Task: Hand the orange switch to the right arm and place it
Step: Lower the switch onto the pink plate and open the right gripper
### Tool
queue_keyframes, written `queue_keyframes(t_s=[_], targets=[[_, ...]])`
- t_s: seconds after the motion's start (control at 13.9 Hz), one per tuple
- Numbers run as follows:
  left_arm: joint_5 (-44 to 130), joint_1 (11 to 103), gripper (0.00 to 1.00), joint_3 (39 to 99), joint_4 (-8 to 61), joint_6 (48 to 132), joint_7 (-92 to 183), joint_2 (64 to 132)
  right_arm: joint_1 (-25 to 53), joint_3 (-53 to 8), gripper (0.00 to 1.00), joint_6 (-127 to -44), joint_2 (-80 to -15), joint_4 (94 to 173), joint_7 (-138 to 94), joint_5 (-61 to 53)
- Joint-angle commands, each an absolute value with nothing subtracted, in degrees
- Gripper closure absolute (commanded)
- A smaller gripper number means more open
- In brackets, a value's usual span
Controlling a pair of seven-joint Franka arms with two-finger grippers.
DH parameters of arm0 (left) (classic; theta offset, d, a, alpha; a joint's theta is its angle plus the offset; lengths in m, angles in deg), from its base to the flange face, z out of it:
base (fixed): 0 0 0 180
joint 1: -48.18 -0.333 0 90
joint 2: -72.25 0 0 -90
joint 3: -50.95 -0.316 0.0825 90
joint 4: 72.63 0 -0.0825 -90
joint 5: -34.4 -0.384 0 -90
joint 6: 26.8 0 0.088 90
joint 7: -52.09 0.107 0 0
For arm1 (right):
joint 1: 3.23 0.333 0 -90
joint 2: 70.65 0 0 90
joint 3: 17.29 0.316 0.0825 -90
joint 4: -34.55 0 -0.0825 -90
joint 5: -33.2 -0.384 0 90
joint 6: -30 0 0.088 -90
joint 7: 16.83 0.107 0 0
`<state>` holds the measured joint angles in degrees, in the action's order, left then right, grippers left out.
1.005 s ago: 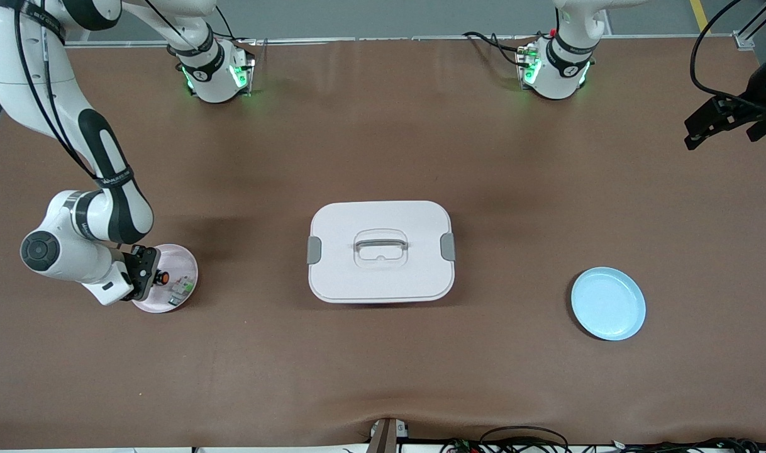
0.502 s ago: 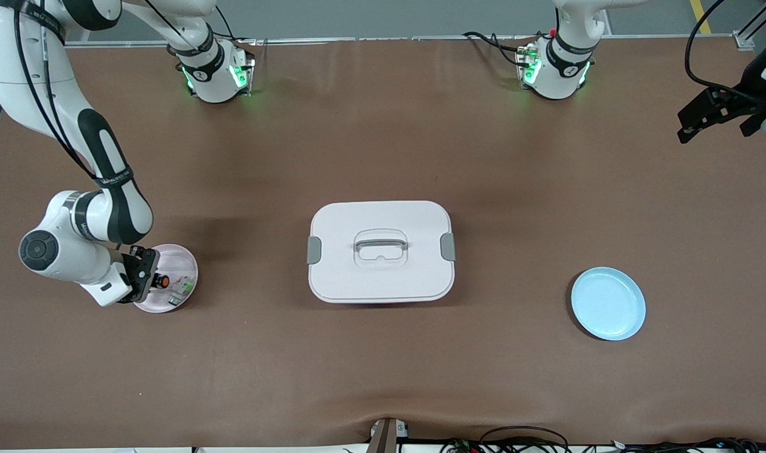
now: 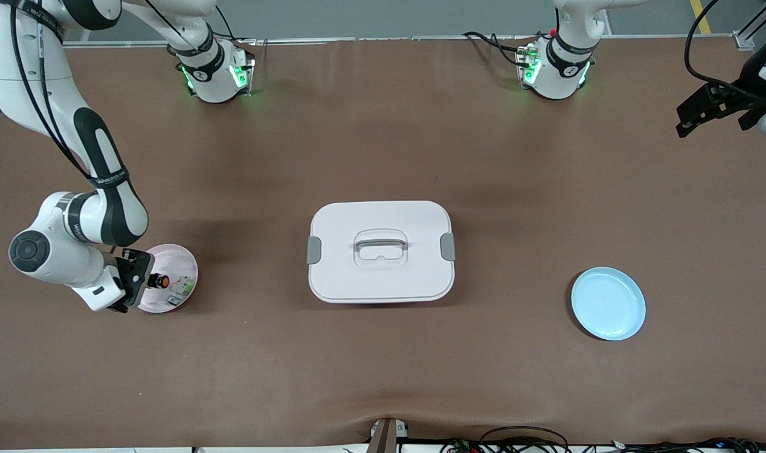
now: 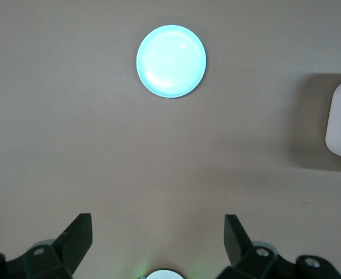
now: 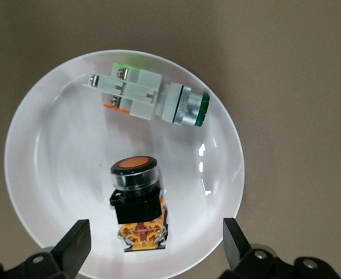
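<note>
Orange switch (image 5: 136,200) on pink plate (image 5: 54,133) btwn open right gripper (image 5: 153,247) jaws.

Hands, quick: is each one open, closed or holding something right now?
Left hand: open, empty, over bare table.
Right hand: open, empty, over the tiny black-and-orange switch lying on the round pink plate.

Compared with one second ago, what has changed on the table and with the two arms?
The right end effector let go of the orange switch, which now lies on the pink plate beside the green-and-white part, and drew back toward the right arm's end of the table. The left end effector, open, drifted slightly. The white box and blue plate stayed put.
</note>
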<state>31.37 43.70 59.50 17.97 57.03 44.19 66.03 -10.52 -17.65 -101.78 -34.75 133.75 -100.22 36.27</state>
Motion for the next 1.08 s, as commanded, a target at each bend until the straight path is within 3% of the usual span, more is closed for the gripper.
queue_keyframes(t_s=[0.0, 0.36, 1.0], targets=[[32.0, 43.6, 0.00, 59.6, 17.6, 57.0, 45.0, 66.0, -10.9, -17.2, 0.00, -94.8, -35.6, 131.3, -93.0, 35.4], [33.7, 43.6, 0.00, 59.8, 16.5, 57.9, 44.5, 66.3, -11.1, -17.3, 0.00, -93.0, -36.5, 130.5, -81.5, 34.2], [35.4, 43.5, 0.00, 59.6, 16.6, 56.8, 44.8, 66.2, -10.4, -17.2, 0.00, -94.3, -36.5, 130.6, -40.3, 34.2]])
